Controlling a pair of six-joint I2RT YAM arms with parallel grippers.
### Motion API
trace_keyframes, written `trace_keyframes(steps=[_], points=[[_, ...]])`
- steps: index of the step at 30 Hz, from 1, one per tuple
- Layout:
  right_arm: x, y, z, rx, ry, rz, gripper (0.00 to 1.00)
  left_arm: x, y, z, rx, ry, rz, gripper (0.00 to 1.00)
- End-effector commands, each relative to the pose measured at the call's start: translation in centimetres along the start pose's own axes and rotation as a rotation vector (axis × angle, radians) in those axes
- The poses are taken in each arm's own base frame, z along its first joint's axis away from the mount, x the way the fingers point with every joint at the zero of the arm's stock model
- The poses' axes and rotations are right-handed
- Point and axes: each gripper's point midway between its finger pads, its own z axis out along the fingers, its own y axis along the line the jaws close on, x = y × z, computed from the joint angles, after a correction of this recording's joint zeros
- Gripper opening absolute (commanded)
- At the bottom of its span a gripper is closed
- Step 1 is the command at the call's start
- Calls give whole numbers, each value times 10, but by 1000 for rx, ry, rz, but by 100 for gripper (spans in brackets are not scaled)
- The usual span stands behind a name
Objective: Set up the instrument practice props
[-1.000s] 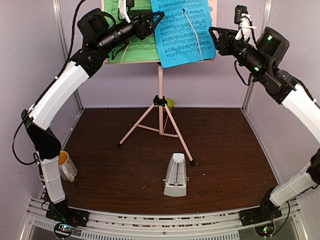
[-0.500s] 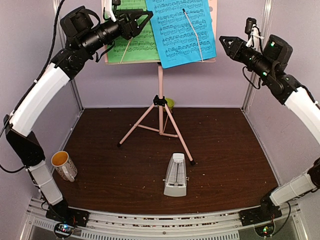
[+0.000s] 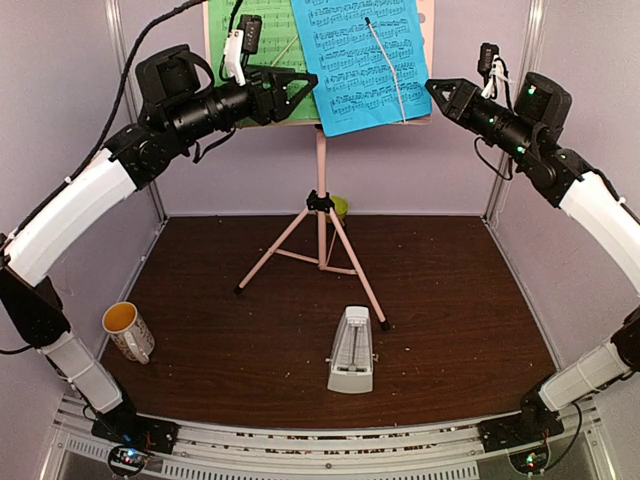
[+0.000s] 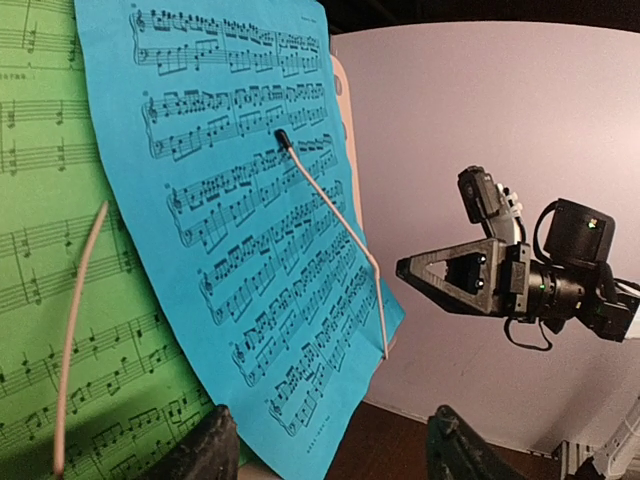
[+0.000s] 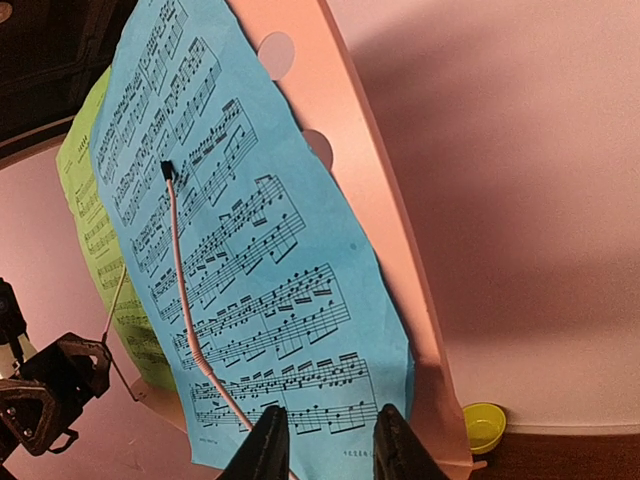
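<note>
The pink music stand (image 3: pixel 321 170) stands on its tripod at the back, its desk (image 5: pixel 370 200) up high. On the desk a green sheet (image 3: pixel 270 30) leans at the left and a larger blue sheet (image 3: pixel 350 60) overlaps it. A pink wire arm (image 4: pixel 330 200) lies across the blue sheet (image 4: pixel 230 200). My left gripper (image 3: pixel 305 92) hangs open just in front of the sheets' lower edge, empty. My right gripper (image 3: pixel 440 92) points at the desk's right edge, its jaws a little apart with nothing between them. The white-grey metronome (image 3: pixel 351 350) stands upright near the front.
A white patterned mug (image 3: pixel 128 330) sits at the front left beside the left arm. A small lime-green bowl (image 3: pixel 341 206) lies behind the tripod, against the back wall. Side walls stand close on both sides.
My left gripper has dropped from the top of the sheets to their lower edge and its jaws have widened. The right gripper drew back a little, then edged toward the desk again.
</note>
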Motion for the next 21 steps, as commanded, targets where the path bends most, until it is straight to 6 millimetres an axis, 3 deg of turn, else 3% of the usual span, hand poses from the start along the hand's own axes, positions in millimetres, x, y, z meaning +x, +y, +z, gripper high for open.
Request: trace_keyframes(steps=[1, 4, 14, 21], points=[[5, -4, 4, 0, 0, 30, 30, -1, -5, 0, -18, -17, -76, 67], [7, -8, 7, 13, 0, 36, 29, 7, -8, 5, -31, 1, -121, 66], [12, -17, 11, 51, 5, 55, 27, 33, 14, 16, -172, 45, -242, 63], [12, -18, 13, 49, 1, 59, 22, 40, 23, 31, -208, 65, -269, 59]])
